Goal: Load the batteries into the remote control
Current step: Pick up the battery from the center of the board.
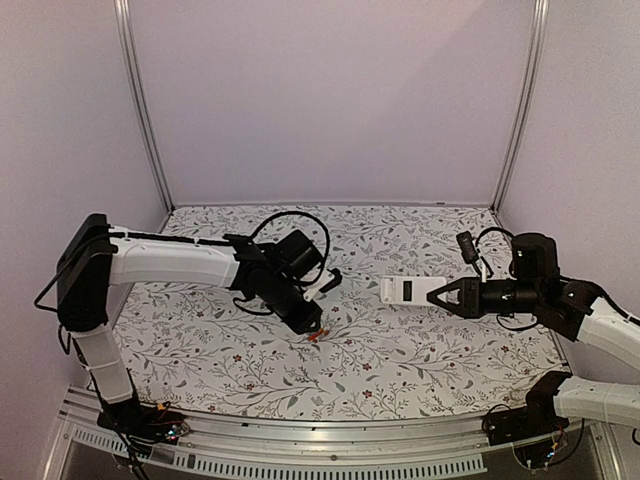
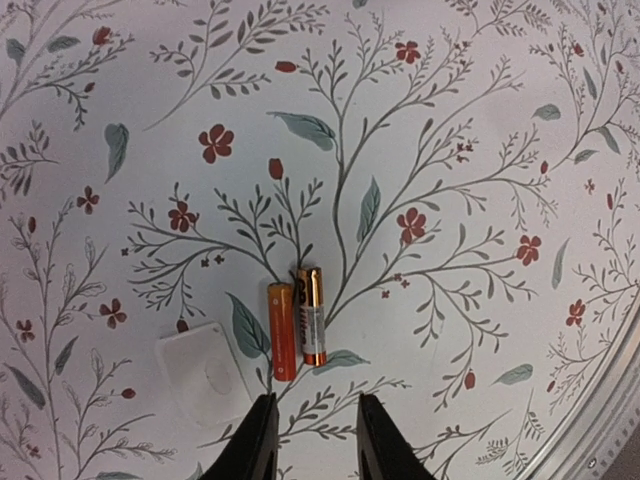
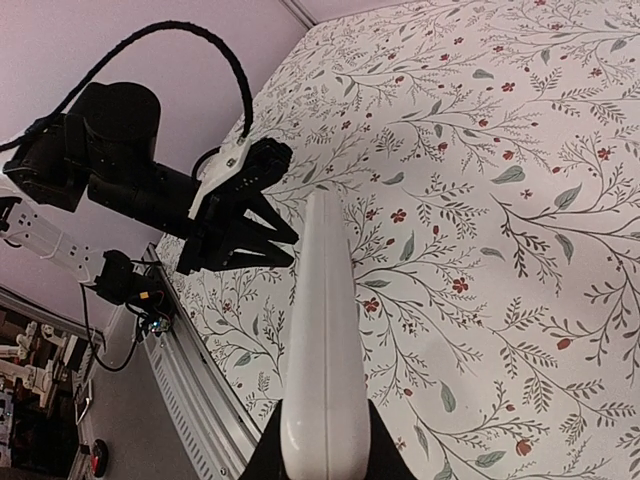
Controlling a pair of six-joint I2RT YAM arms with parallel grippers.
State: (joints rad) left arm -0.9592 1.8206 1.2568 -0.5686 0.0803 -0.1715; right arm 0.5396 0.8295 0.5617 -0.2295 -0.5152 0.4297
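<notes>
Nearest, at the bottom of the overhead view, both arm bases sit along the metal rail [image 1: 330, 462]. Just beyond, the left gripper [image 1: 308, 318] points down at the floral table [image 1: 420, 370] and hides most of what lies under it; from above, only a speck of orange-red shows by its tip.

The left wrist view shows that speck to be two batteries [image 2: 297, 322], lying side by side and touching, lengthwise ahead of the fingers [image 2: 258, 440]. One is plain orange. The other is orange with a grey and dark label whose print is too small to read. The fingers are spread with bare cloth between them; they grip nothing and stop just short of the batteries. One flat white cover plate [image 2: 205, 372] lies just beside the batteries, on their left in this view, pale and hard to pick out against the cloth.

Farther out and to the right, the right gripper [image 1: 433, 293] is pinched on one end of the single remote control [image 1: 397, 290], which appears lifted off the cloth and points toward the left arm. A dark rectangular recess shows on its upper side. In the right wrist view the remote is a plain white bar that covers nearly all of the fingers holding it, and its button face cannot be seen.
</notes>
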